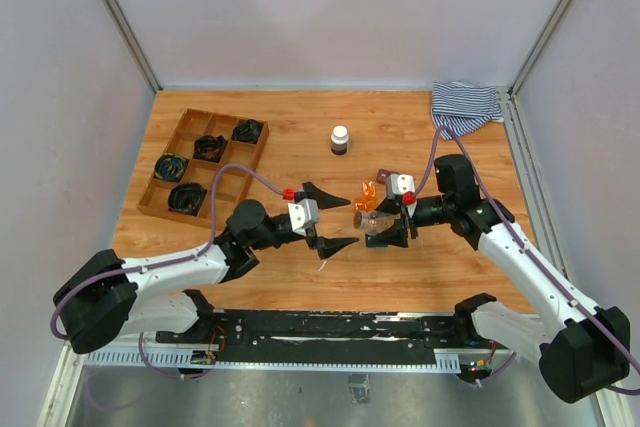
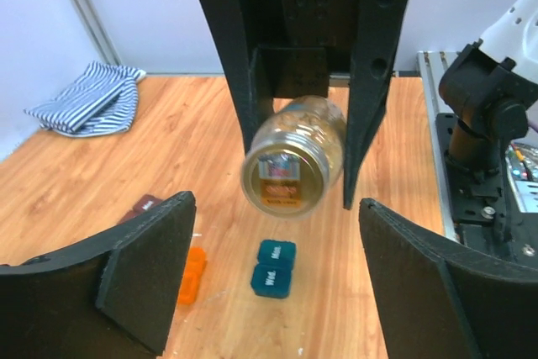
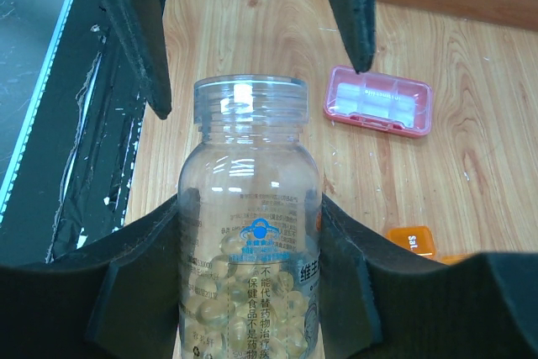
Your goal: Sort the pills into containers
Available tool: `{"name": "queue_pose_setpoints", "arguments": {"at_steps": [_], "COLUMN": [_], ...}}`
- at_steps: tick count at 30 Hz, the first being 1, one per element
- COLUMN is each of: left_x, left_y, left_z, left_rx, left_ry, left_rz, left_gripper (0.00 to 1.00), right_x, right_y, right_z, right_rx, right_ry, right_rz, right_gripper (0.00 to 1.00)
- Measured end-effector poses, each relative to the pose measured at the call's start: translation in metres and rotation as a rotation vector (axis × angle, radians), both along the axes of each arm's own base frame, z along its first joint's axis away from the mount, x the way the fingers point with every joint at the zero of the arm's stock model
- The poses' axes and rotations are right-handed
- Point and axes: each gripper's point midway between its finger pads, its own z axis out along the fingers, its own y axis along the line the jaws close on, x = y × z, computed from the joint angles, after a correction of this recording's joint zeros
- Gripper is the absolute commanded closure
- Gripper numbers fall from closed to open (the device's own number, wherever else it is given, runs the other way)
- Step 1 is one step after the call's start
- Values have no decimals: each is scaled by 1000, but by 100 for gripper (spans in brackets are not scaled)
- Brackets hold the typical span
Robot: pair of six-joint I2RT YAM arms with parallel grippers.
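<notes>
A clear, capped bottle (image 3: 250,233) half full of pale yellow pills (image 3: 227,308) lies level above the table, and my right gripper (image 3: 250,216) is shut on its body. Its mouth (image 2: 292,166) faces my left gripper (image 2: 273,220), which stands open just in front of it with nothing between its fingers (image 3: 134,23). On the table below lie a teal container (image 2: 274,268), an orange container (image 2: 192,275), a brown container (image 2: 145,205) and a longer pink container (image 3: 378,100). In the top view the left gripper (image 1: 330,218) and right gripper (image 1: 386,222) face each other at mid-table.
A wooden compartment tray (image 1: 250,162) with black coils sits at the back left. A small dark bottle with a white cap (image 1: 340,139) stands at the back centre. A striped cloth (image 1: 465,107) lies in the back right corner.
</notes>
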Motion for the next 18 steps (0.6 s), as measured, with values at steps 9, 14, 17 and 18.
{"name": "queue_pose_setpoints", "arguments": {"at_steps": [9, 14, 17, 18], "left_x": [2, 3, 4, 4], "left_y": [-13, -16, -16, -16], "left_z": [9, 8, 8, 8], "left_rx": [-2, 3, 2, 2], "left_ry": [-18, -6, -2, 1], "left_rz": [-55, -64, -63, -63], "left_gripper": [35, 43, 50, 52], "right_x": [0, 0, 0, 0], "right_y": [0, 0, 0, 0], "right_z": [0, 0, 0, 0], "right_rx": [0, 0, 0, 0], "right_ry": [0, 0, 0, 0], "right_rz": [0, 0, 0, 0], "right_gripper": [99, 99, 99, 100]}}
